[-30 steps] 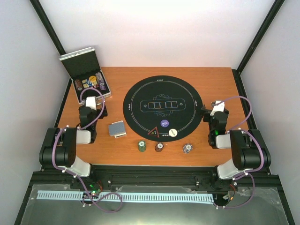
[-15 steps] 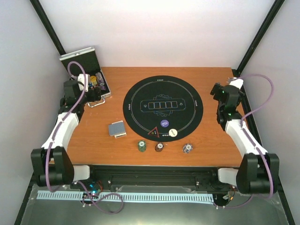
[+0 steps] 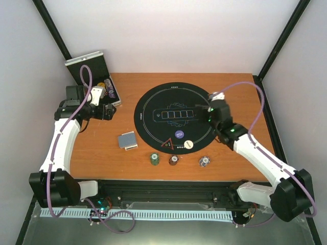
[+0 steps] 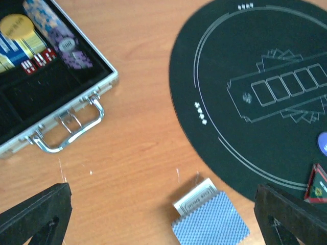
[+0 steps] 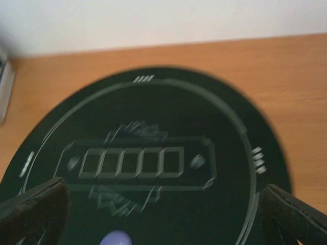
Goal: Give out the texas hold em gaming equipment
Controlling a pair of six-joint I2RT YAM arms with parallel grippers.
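With the left gripper point(image 3: 106, 112) and right gripper point(image 3: 211, 106) both wide open and empty, I'd lower the left squarely over the card deck point(image 3: 127, 140) on the desk point(image 3: 102, 153) beside the mat point(image 3: 153, 104) before pinching.

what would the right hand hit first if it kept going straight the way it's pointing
Most likely the black round poker mat, around its row of five card outlines. The right hand is open and empty, and nothing shows in between, though its height above the mat is unclear.

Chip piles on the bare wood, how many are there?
3, in a row just off the mat: green pile, maroon pile, purple-white pile. None look hidden.
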